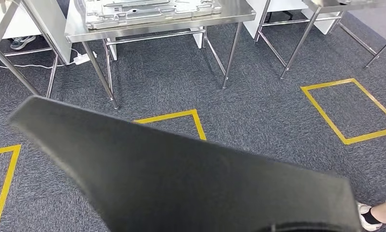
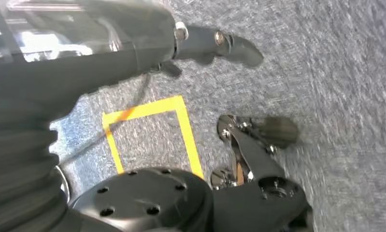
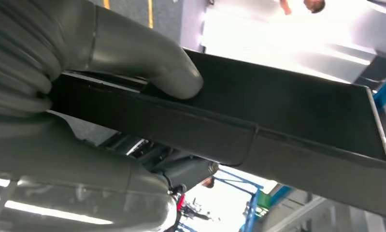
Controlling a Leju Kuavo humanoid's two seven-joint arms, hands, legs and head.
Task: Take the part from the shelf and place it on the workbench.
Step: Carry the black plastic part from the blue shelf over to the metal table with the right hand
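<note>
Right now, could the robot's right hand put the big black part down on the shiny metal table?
Probably not yet. The right hand grips the black part, but in the head view the metal table stands off across open grey carpet. Nothing blocks the way; the robot likely has to walk closer first.

The floor [image 1: 258,104] is covered with grey speckled carpet, on which squares are marked in yellow tape [image 1: 348,108]. Steel-legged tables [image 1: 162,21] are set along the far side, with white panels behind them. A white power strip [image 1: 80,59] is seen beneath.
</note>
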